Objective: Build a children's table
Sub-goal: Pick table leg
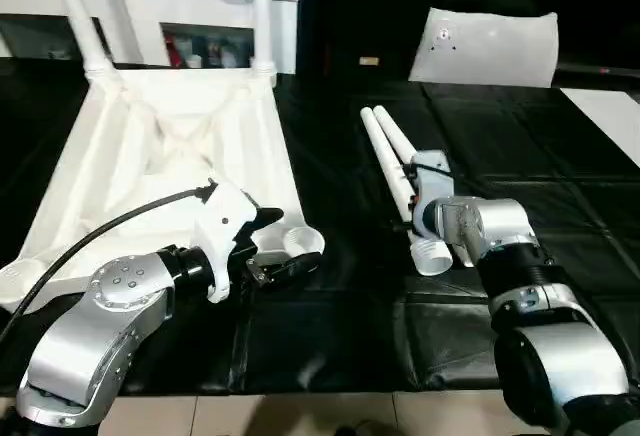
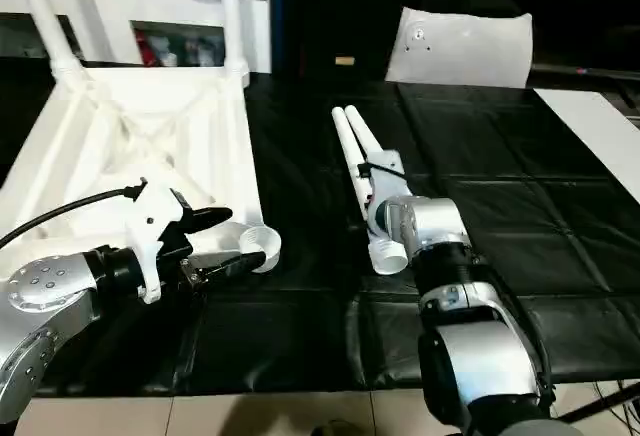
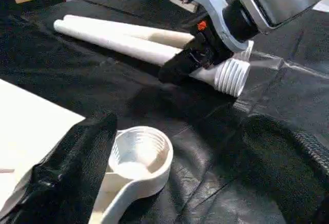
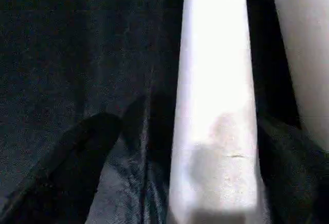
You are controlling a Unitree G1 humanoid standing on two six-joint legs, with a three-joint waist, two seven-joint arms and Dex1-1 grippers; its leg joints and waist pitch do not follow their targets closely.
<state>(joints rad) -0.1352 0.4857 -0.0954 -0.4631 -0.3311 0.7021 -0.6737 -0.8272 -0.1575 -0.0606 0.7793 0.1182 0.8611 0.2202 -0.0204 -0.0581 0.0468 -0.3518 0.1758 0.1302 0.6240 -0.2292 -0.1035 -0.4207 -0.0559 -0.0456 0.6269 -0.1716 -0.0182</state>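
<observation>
I see the tabletop (image 1: pixel 170 156) lying upside down on the black mat (image 1: pixel 330 336), ribbed side up, on my left. Two legs (image 1: pixel 262 16) already stand upright in its far corner sockets. The near right corner socket (image 3: pixel 140 154) is an open round cup, threaded inside, resting on the mat.

My left gripper (image 1: pixel 285 246) hovers low right at that socket, fingers spread apart, one above the cup and one below it toward me; nothing is held between them. In the left wrist view one dark finger (image 3: pixel 67 167) sits just beside the cup's rim; I cannot tell whether it touches.

The two loose legs (image 1: pixel 390 151) lie side by side on the mat to my right, touching each other, thin ends pointing away from me, threaded thick ends (image 3: pixel 232 76) toward me.

My right gripper (image 3: pixel 180 67) is down on these legs near the threaded ends. Its black fingers straddle one leg: in the right wrist view the white shaft (image 4: pixel 216 106) runs between the two fingers (image 4: pixel 67 167), with a gap showing on the one side. The jaws look wide, not pressed in, so I read it as not yet clamped.

A white pillow-like block (image 1: pixel 485 46) lies at the far edge of the mat, right beside a flat white board.
</observation>
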